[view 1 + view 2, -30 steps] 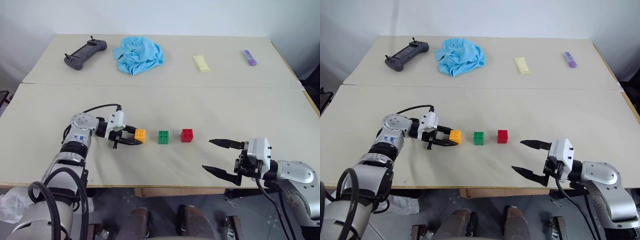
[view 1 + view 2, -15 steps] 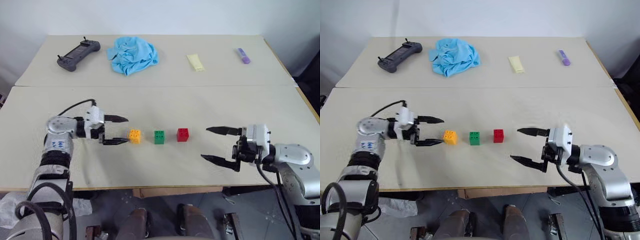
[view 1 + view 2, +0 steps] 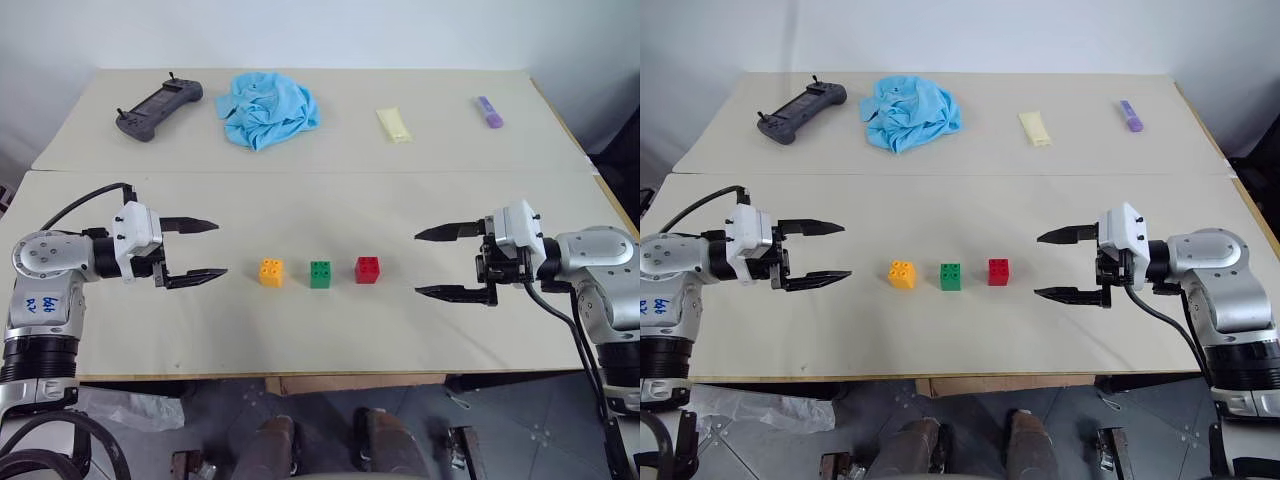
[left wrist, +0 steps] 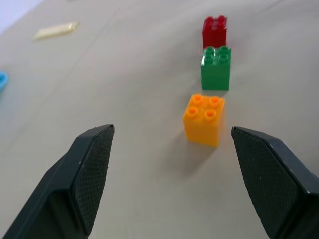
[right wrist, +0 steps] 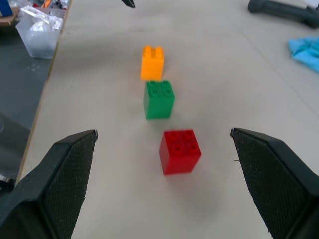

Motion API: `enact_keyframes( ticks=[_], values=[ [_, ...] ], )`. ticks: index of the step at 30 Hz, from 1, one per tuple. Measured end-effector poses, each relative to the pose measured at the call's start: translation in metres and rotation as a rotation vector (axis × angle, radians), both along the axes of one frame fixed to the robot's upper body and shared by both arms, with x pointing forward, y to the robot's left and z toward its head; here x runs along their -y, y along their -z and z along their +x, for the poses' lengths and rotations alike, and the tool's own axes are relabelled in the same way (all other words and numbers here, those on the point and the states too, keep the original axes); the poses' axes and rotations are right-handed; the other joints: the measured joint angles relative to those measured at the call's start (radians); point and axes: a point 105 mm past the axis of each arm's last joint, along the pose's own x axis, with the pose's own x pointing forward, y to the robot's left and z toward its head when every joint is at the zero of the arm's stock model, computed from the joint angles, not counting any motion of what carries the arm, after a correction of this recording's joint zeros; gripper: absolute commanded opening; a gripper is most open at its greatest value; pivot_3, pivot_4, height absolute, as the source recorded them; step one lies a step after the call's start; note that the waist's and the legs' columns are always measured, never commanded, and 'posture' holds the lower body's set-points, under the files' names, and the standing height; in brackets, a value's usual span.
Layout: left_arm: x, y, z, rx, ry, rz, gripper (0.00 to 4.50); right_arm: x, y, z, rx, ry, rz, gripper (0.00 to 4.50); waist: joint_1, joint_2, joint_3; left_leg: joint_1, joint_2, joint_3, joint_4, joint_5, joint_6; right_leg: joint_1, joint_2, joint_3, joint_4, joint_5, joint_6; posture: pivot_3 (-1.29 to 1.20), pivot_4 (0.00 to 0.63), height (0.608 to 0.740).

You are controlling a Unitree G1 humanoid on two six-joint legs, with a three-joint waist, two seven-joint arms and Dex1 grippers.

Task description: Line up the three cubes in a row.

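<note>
- Nearest, on the front half of the pale bench [image 3: 330, 330], three small studded cubes stand in a straight, evenly spaced row: an orange-yellow cube [image 3: 270, 272] on the robot's left, a green cube [image 3: 320, 273] in the middle and a red cube [image 3: 367, 269] on the right. Each shows four round studs on top, and small gaps part them so that none touches its neighbour.
- Left tool [image 3: 195, 251]: its two black fingers are spread wide and grip nothing, touching no cube. It hangs above the bench and points toward the row, with the orange-yellow cube near its tips but clearly apart.
- Right tool [image 3: 433, 264]: fingers likewise spread wide, with nothing between them. It faces the row from the other end, the red cube nearest and apart from its tips.
- Farther back, on the rear part of the bench, lie a dark handheld controller [image 3: 158, 104], a crumpled blue cloth [image 3: 267, 107], a flat pale yellow packet [image 3: 392, 124] and a small purple item [image 3: 488, 111], all well apart from the cubes.
</note>
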Motion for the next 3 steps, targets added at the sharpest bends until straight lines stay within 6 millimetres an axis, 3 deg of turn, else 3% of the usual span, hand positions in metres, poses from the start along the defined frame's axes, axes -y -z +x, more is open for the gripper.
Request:
enact_keyframes(
  ticks=[3],
  values=[
    [-0.0003,-0.0003,0.0006,0.012,-0.003,0.004,3.99,-0.0015,0.0027,0.0025,-0.007,-0.002,-0.004,4.50,0.000,0.000,0.000,0.000,0.000,0.000,0.000,0.000,0.000,0.000,0.000,-0.001,0.000,0.000,0.000,0.00,0.150,0.740]
  ],
)
